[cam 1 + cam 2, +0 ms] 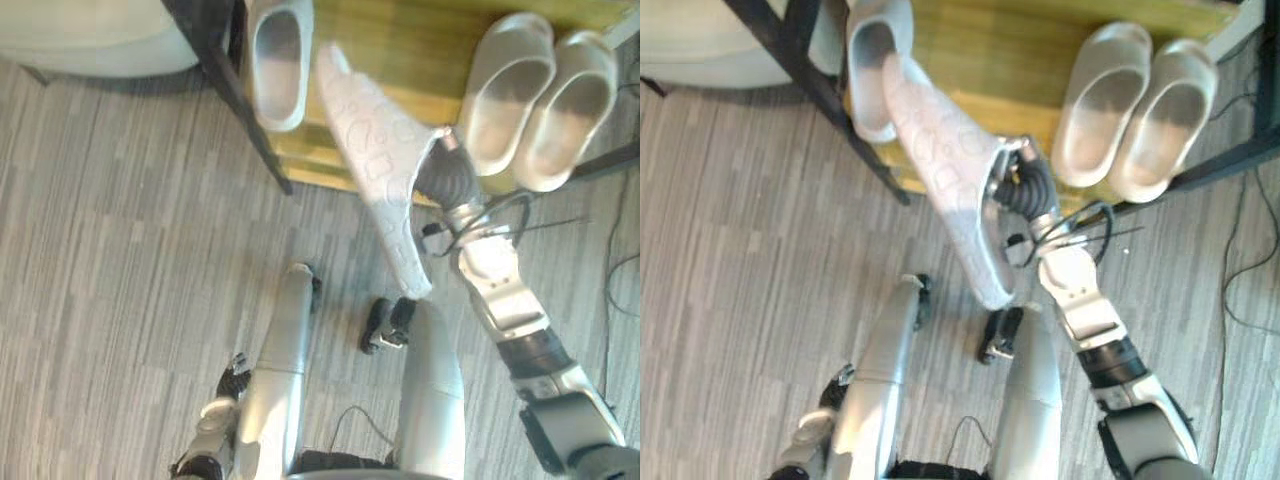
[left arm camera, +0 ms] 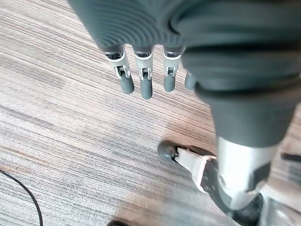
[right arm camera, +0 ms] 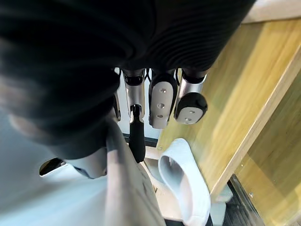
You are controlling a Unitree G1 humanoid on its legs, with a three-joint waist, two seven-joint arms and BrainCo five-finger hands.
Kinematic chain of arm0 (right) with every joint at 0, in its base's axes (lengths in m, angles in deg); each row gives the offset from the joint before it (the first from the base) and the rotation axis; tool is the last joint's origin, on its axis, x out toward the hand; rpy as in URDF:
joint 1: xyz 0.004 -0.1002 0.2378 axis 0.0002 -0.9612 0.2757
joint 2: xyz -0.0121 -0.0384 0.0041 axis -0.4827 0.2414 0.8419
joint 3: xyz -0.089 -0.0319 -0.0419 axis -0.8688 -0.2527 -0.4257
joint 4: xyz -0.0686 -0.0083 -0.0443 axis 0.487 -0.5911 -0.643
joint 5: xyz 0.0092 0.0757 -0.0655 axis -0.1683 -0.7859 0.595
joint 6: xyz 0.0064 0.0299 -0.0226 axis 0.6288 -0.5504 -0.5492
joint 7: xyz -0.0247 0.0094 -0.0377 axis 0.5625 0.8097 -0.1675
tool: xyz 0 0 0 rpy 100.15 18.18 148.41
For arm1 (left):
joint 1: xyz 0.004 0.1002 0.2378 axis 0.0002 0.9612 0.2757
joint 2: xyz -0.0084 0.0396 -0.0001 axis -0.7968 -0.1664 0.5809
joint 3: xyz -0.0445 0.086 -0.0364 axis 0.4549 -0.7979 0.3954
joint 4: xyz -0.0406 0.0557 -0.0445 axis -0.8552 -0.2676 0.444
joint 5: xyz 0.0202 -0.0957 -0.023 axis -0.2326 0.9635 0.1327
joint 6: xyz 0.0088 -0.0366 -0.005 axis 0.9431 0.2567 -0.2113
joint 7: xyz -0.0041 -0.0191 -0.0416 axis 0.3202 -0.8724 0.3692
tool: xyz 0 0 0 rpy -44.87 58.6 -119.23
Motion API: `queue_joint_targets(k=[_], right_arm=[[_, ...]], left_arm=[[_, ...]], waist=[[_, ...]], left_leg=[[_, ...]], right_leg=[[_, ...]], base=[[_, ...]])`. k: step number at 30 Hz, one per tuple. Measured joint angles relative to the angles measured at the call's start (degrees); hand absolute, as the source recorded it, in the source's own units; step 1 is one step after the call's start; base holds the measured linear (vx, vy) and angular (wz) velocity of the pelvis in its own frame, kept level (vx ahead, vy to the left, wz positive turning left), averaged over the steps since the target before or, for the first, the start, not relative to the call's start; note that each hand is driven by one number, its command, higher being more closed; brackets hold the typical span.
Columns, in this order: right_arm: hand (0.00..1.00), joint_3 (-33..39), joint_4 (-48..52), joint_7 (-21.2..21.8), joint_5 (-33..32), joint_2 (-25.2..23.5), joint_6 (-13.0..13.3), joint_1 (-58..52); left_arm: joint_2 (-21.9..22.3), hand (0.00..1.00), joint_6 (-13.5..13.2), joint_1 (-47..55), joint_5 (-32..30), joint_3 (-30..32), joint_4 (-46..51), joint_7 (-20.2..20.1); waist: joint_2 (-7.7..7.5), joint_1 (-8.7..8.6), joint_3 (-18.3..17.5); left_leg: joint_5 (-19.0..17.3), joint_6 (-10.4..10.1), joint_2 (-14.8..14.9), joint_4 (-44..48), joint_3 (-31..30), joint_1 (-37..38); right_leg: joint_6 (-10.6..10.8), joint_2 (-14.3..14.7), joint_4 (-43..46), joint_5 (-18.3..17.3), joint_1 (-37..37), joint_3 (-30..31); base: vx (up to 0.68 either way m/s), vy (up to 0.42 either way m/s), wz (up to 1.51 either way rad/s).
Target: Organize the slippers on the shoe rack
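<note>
Looking down from the robot's head, we see grey striped carpet (image 1: pixel 120 250) across most of the view. At 12 o'clock stands a shoe rack (image 1: pixel 420 40) with a yellow wooden shelf in a black frame. The held slipper (image 1: pixel 375 160) is pale and turned so that its patterned sole faces us. It slants from one end at 11 o'clock, over the shelf's front edge, to the other end near the centre, above the carpet. At 1 o'clock a matching pair of slippers (image 1: pixel 505 90) sits side by side on the shelf, openings up. At 11 o'clock a single slipper (image 1: pixel 278 60) lies on the shelf, just beside the held one's upper end. The right hand (image 1: pixel 445 170) comes in from 4 o'clock, its fingers (image 3: pixel 160 103) curled round the held slipper's side edge about midway along. The left hand (image 2: pixel 146 84) hangs at 7 o'clock over the carpet, its fingers straight and loose, holding nothing. We judge the slipper to be light, moulded foam that is springy rather than rigid and not fragile. Its textured sole should resist sliding. A hold at mid-length on the rim looks sound, though the long free ends may swing or flex as it is set down beside its mate.
</note>
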Motion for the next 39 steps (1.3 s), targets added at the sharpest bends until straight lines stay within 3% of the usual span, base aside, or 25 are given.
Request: queue_joint_targets(k=[7,16,25,36,37,39], right_arm=[[1.00,3.25,-6.59,-6.96,4.55,0.41,-1.11,8.49],[1.00,6.29,-19.99,-14.47,6.95,0.71,-6.12,21.55],[1.00,6.00,-35.80,-16.31,9.12,-1.05,-9.69,31.92],[1.00,5.40,-49.65,-18.43,11.32,-3.20,-13.40,38.67],[0.00,5.26,-50.42,-18.66,11.36,-3.19,-13.55,38.70],[0.00,5.26,-51.52,-19.16,11.79,-3.20,-14.14,38.77]], left_arm=[[0.47,0.00,-0.02,-0.09,-0.07,1.57,1.36,1.40],[0.73,0.00,-0.02,-0.60,0.09,1.65,2.35,3.83],[1.07,0.00,-0.08,-1.20,1.09,1.98,2.20,5.36],[1.61,0.00,-0.11,-2.49,2.16,1.98,0.47,6.64],[1.71,0.00,-0.11,-2.51,2.15,1.97,0.48,6.69],[1.86,0.00,-0.12,-2.77,2.16,1.95,0.48,7.37]], waist=[[-0.02,1.58,0.01],[-0.01,3.14,-0.03],[-0.06,4.35,-0.30],[-0.06,5.85,-3.67],[-0.04,6.01,-4.20],[-0.06,6.38,-4.81]], left_leg=[[-0.38,-0.91,-0.24,3.64,-1.16,-4.42],[0.55,-1.92,-1.10,3.99,-3.07,-6.10],[1.13,-2.97,-1.18,3.64,-4.50,-6.71],[1.52,-3.68,-1.66,3.60,-5.82,-8.22],[1.62,-3.86,-1.86,3.53,-6.11,-8.41],[1.72,-4.01,-1.99,3.40,-6.29,-8.52]], right_leg=[[-0.84,-0.82,4.44,-2.00,-3.61,-1.25],[-2.13,-1.67,6.02,-3.43,-4.40,-3.36],[-2.80,-1.68,6.33,-3.86,-4.56,-4.89],[-3.73,-1.88,6.63,-4.30,-5.46,-6.30],[-3.94,-2.03,6.64,-4.41,-5.48,-6.64],[-4.00,-2.13,6.72,-4.48,-5.52,-6.85]], base=[[-0.04,-0.016,0.08],[-0.03,-0.035,0.11],[-0.04,-0.026,0.05],[-0.02,-0.003,0.03],[-0.03,-0.007,0.12],[-0.03,-0.005,0.08]])
